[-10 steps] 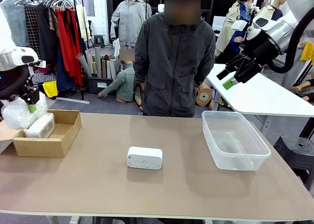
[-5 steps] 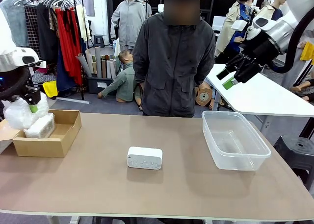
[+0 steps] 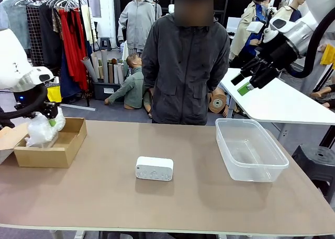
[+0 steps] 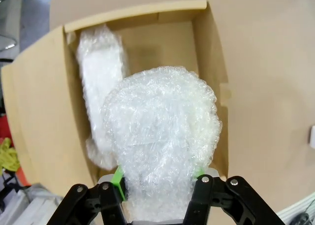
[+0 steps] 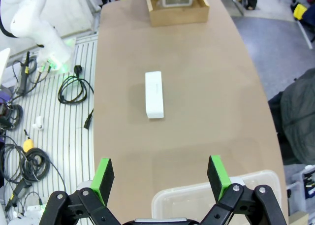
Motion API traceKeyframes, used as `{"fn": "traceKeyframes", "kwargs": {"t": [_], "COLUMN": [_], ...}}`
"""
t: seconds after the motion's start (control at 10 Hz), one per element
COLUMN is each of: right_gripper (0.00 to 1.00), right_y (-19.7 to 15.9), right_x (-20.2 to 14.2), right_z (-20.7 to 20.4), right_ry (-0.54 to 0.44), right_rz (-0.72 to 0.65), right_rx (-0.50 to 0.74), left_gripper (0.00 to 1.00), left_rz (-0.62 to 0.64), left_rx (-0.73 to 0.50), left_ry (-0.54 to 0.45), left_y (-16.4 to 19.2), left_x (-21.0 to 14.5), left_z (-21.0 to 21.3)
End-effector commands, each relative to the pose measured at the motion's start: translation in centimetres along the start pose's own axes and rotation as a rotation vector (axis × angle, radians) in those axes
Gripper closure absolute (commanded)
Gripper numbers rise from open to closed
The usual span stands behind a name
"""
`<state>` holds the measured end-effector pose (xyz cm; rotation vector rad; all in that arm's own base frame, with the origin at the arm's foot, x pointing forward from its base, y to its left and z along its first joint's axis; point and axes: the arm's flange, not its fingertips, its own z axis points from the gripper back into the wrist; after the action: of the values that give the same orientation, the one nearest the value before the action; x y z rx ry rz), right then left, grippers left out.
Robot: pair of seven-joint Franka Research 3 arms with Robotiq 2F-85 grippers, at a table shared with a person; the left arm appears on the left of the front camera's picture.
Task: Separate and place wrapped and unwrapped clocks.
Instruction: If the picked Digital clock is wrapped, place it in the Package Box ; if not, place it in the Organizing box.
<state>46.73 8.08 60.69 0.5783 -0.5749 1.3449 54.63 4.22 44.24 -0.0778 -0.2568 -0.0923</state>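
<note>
Two green pads [image 4: 117, 177] of the left gripper [image 4: 158, 176] are clamped on a bubble-wrapped clock [image 4: 160, 121], holding it just above the open cardboard box [image 4: 212, 72] at the table's [image 3: 104, 202] left end. A second wrapped clock [image 4: 101, 72] lies inside the box along one wall, leaving bare floor beside it.

The step in hand looks like the set-down. It should go best if the bundle is lowered into that free half, not onto its neighbour, and released only once it rests on the cardboard. The wrap is soft and springy, so it may cling to the pads. Parting them fully and rising straight up should keep it from being dragged back out.

Further out, the bare white clock [image 3: 154, 168] lies mid-table, well apart from both containers. The clear tub [image 3: 222, 139] stands empty on the right. The right gripper [image 5: 161, 173] hangs high above it, jaws wide apart, holding nothing.

Count: two wrapped clocks, one bare clock, one box, one tub.
</note>
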Motion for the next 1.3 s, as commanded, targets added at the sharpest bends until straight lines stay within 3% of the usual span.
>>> {"fn": "traceKeyframes", "kwargs": {"t": [0.0,0.6,1.2], "right_gripper": [0.00,0.00,0.00], "right_y": [0.2,0.2,0.2], "right_x": [0.0,0.0,0.0], "right_z": [-0.2,-0.2,-0.2], "right_ry": [-0.008,-0.008,-0.008], "right_rz": [0.003,0.003,0.003], "right_rx": [-0.015,-0.015,-0.015], "left_gripper": [1.00,1.00,1.00], "left_rz": [-0.048,-0.042,-0.102], "left_rx": [-0.034,-0.016,0.023], "left_ry": [-0.015,0.027,0.077], "left_y": [0.7,1.2,-0.9], "left_x": [1.8,3.5,3.0], "left_z": [-0.5,-6.9,-10.3]}}
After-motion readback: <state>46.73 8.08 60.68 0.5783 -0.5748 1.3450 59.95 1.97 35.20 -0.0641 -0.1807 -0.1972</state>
